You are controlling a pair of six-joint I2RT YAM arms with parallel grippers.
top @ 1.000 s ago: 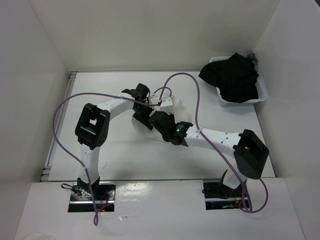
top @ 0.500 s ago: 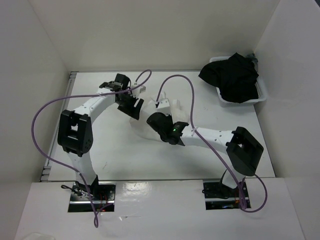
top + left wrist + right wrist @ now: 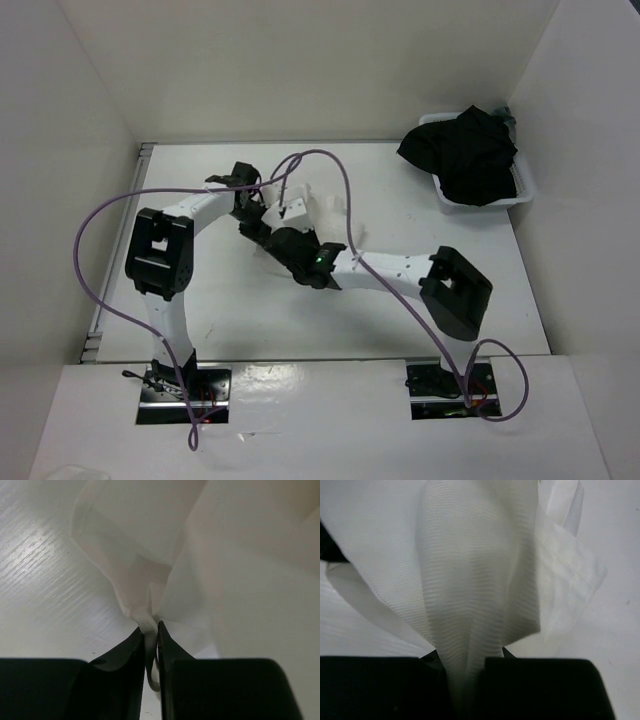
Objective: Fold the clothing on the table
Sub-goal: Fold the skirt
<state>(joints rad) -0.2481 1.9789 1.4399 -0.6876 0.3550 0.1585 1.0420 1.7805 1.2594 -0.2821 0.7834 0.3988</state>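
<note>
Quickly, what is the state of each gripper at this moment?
Left gripper: closed on an edge of the white garment.
Right gripper: closed, holding a bunch of the white garment.

One camera looks down from high up at the whole counter (image 3: 250, 315), and each wrist camera peers past its jaws, very close to the clothing (image 3: 480, 580), which all three probably share.

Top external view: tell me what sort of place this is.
Likely a robot lab test cell: a white table boxed in by plain white panels, a left arm and right arm bolted at its near edge, and a tray holding a black garment.
</note>
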